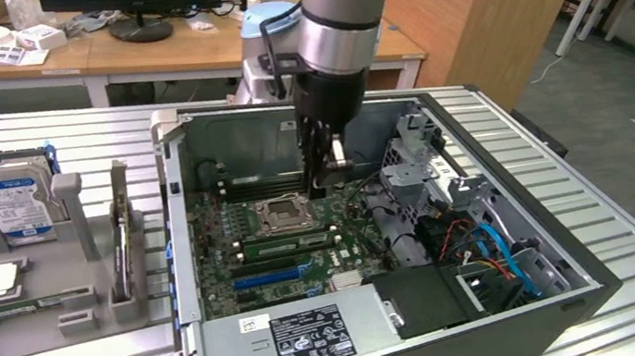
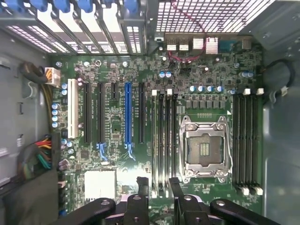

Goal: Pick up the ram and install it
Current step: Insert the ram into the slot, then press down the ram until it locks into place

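Gripper released and empty, hovering above the memory slots beside the CPU socket; cables nearby.

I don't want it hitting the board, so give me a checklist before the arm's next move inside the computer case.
1. Tool open: ok.
2. Nothing between its fingers: ok.
3. Tool above the memory slots beside the processor socket: ok.
4. Red and blue cables away from those slots: ok.
5. Memory stick already seated in a slot: cannot tell.
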`<state>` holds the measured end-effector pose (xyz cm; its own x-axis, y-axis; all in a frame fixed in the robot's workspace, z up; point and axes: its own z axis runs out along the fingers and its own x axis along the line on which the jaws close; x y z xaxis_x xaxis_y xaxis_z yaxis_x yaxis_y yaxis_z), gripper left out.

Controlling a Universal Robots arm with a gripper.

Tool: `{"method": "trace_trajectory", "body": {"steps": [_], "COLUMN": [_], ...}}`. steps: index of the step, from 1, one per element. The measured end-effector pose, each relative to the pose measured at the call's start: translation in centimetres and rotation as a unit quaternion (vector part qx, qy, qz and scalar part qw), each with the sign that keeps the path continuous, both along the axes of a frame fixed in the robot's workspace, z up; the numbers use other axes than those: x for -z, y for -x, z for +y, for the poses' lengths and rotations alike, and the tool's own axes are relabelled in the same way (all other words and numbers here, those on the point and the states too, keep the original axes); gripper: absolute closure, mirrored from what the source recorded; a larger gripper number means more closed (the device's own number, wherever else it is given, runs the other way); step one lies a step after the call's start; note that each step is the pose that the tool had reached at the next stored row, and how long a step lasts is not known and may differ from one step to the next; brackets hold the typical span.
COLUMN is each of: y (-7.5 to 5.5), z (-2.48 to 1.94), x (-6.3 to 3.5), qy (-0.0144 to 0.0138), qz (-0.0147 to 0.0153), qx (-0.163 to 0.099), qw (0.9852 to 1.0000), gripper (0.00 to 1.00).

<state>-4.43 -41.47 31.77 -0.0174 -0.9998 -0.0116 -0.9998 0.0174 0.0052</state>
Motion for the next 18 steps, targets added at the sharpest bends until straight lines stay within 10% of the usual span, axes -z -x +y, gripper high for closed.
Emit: {"method": "trace_trajectory", "body": {"steps": [18], "y": [0.0], "z": [0.00], "x": [-1.92], "qy": [0.0007], "qz": [0.0000], "qx": [0.000], "qw": [1.0000], "gripper": [0.69]}}
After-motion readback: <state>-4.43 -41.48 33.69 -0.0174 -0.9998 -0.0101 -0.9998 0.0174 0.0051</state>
